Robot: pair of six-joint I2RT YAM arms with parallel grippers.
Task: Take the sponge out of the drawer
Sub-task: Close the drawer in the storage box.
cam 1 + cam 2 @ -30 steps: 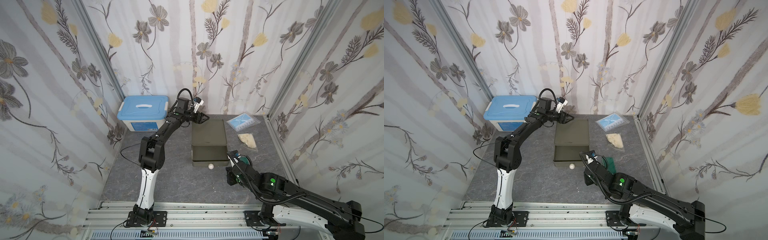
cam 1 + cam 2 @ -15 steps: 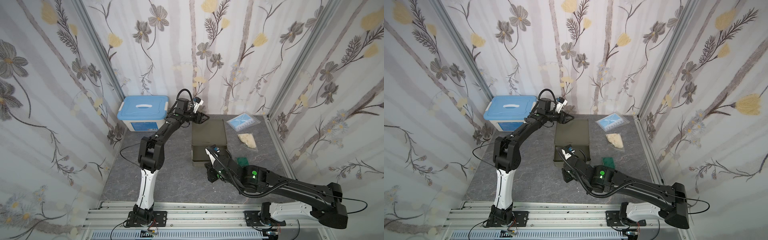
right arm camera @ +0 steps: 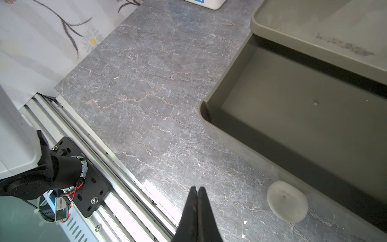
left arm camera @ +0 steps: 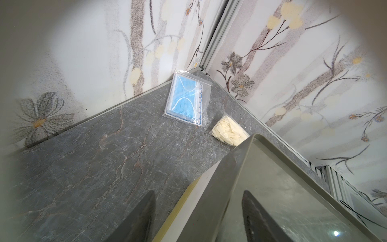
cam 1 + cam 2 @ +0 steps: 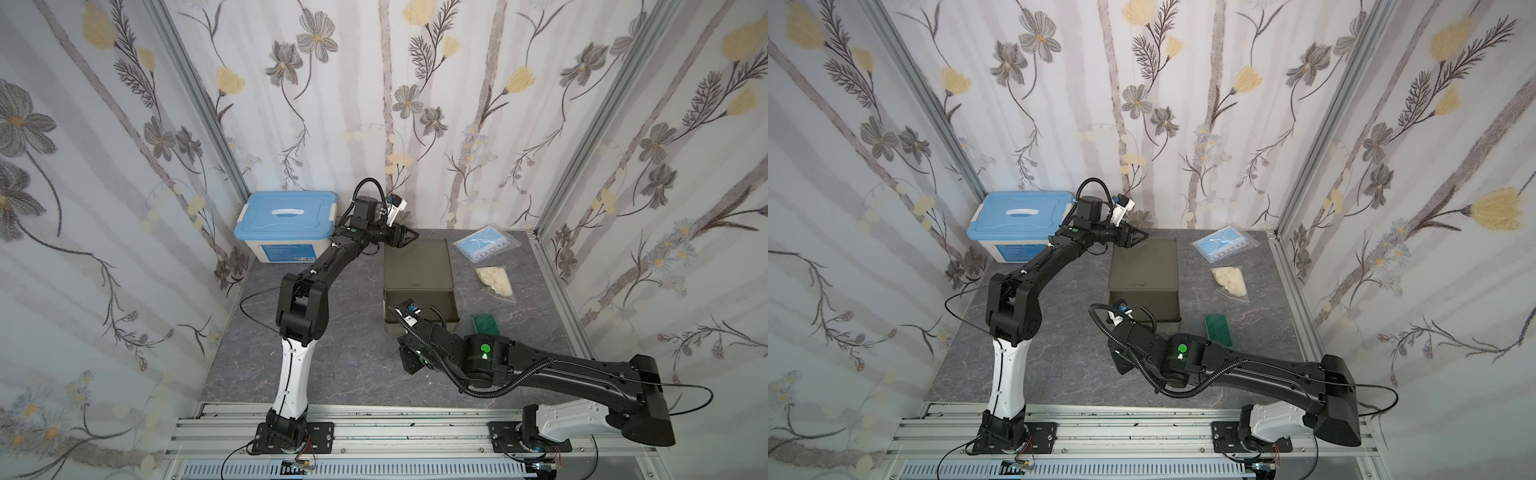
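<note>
There is a dull green plastic drawer box point(image 5: 417, 264) in the middle of the grey stone-look table point(image 5: 353, 332). Its one drawer point(image 3: 303, 117) is pulled out toward the front. The flat dark green sponge point(image 5: 484, 324) is not in the drawer. It lies on the table near the front corner of the drawer box, on the right arm's side, and nothing is touching it. The right gripper point(image 3: 197, 187) hangs over the table just in front of the drawer box. Its two black fingers are pressed tight together and hold nothing. The drawer's round white knob point(image 3: 287, 201) is close beside them. The left gripper point(image 4: 199, 191) is at the back corner of the drawer box, on the left arm's side. Its fingers point(image 4: 257, 218) are a little way apart. One is over the top of the box and one is past its side, with the edge of the box between them. I cannot tell if they are squeezing that edge. Behind the drawer box on the left arm's side stands a white tub with a blue lid point(image 5: 284, 216). On the other side lie a clear bag of blue face masks point(image 5: 484, 245) and a clear bag of cream gloves point(image 5: 494, 280), both flat on the table.
</note>
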